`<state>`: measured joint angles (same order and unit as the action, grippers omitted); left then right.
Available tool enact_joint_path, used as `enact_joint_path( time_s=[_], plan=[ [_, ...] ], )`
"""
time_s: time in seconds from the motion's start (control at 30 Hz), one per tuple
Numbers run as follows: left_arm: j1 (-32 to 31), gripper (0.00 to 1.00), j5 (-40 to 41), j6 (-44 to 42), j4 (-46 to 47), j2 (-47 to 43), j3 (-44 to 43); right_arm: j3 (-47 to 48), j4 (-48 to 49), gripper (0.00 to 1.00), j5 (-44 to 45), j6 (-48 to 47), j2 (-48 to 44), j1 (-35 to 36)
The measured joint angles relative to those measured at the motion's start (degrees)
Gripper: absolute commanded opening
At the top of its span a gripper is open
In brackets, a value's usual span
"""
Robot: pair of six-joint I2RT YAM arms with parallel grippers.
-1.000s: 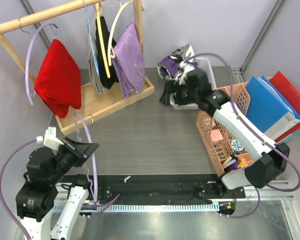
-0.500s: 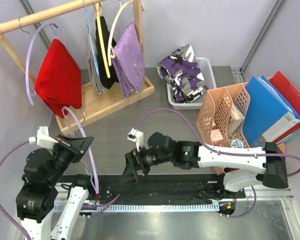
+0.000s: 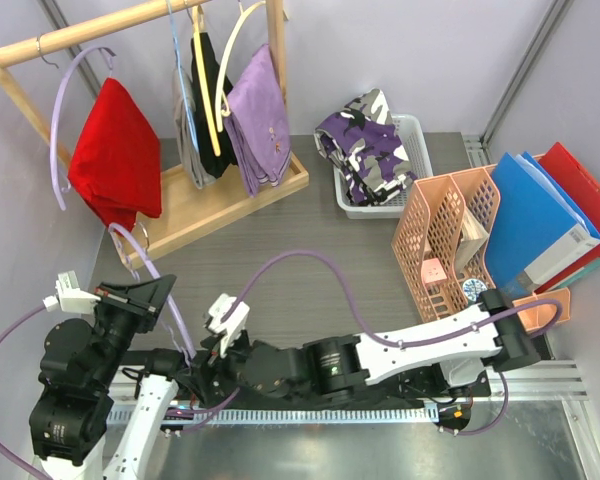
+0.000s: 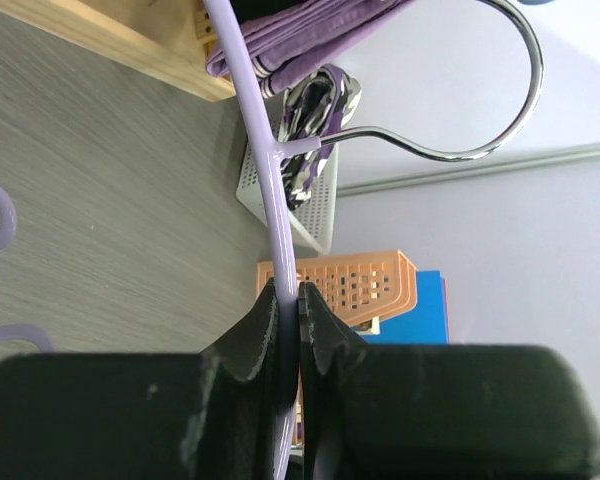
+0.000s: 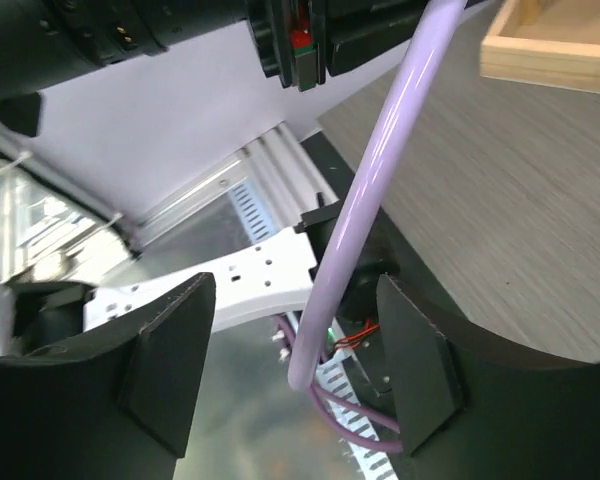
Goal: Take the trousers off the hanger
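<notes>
From above: purple, white and black camouflage trousers lie in a white plastic basket; plain lilac trousers hang on a wooden rack.

Left wrist: left gripper pinches a thin lilac plastic hanger.

Right wrist: right gripper is wide open around it.

Bright, even light — soft shadows, sharp

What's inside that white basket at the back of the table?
The purple, white and black camouflage trousers lie bunched inside the white basket. Anything beneath them is covered and cannot be seen.
</notes>
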<state>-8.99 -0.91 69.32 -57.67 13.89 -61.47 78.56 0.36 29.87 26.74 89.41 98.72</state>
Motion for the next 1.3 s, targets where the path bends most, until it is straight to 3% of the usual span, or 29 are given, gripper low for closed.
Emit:
enact_joint_path(
  time_s=[0.1, 0.27, 0.37, 0.5, 0.57, 0.6, 0.63, 0.7, 0.73, 0.83, 0.93, 1.13, 1.3],
  plan=[
    [0.00, 0.00, 0.68, 1.03, -0.04, -0.13, -0.13, 3.41, -0.83, 0.52, 6.01, -3.21, 4.24, 1.49],
    [0.00, 0.00, 0.87, 1.99, 0.02, -0.15, -0.90, 4.79, -2.62, 0.45, 11.56, -6.78, 8.15, 1.64],
    [0.00, 0.00, 0.66, 2.29, 0.15, -0.15, -1.01, 4.81, -2.62, 0.33, 13.14, -8.33, 8.70, 1.64],
    [0.02, 0.00, 0.46, 2.54, 0.33, -0.17, -1.03, 4.81, -2.69, 0.01, 15.34, -9.73, 8.72, 2.01],
    [0.11, 0.00, 0.70, 2.21, 1.44, -0.31, -1.03, 4.92, -3.41, 0.01, 17.33, -9.86, 8.72, 1.92],
    [0.20, 0.05, 0.74, 2.05, 1.73, -0.31, -1.03, 5.16, -3.52, 0.01, 17.62, -9.90, 8.72, 1.92],
    [0.17, 0.18, 0.46, 1.95, 1.92, -0.31, -1.03, 5.49, -4.07, 0.01, 17.86, -9.99, 8.72, 1.90],
    [0.17, 0.30, -0.33, 1.53, 2.10, -0.31, -1.07, 5.88, -5.29, 0.01, 18.75, -9.55, 8.70, 2.01],
    [0.15, 0.44, -0.96, 0.81, 1.90, -0.31, -1.16, 6.03, -5.99, 0.01, 18.91, -9.55, 8.68, 2.05],
    [0.04, 0.64, -3.48, -1.01, 1.16, -0.55, -1.18, 6.10, -8.85, 0.01, 18.73, -8.37, 8.31, 1.97],
    [0.00, 0.77, -5.16, -2.84, 0.31, -1.77, -1.20, 5.90, -13.44, 0.01, 18.64, -6.45, 6.75, 1.95],
    [0.00, 0.89, -7.76, -8.44, -4.09, -4.68, -2.34, 2.43, -23.26, 0.01, 18.34, -0.87, -3.82, 1.88],
    [0.00, 0.92, -7.63, -14.86, -10.36, -5.97, -5.95, 2.45, -31.52, 0.01, 18.60, 3.87, -9.31, 1.70]
  ],
)
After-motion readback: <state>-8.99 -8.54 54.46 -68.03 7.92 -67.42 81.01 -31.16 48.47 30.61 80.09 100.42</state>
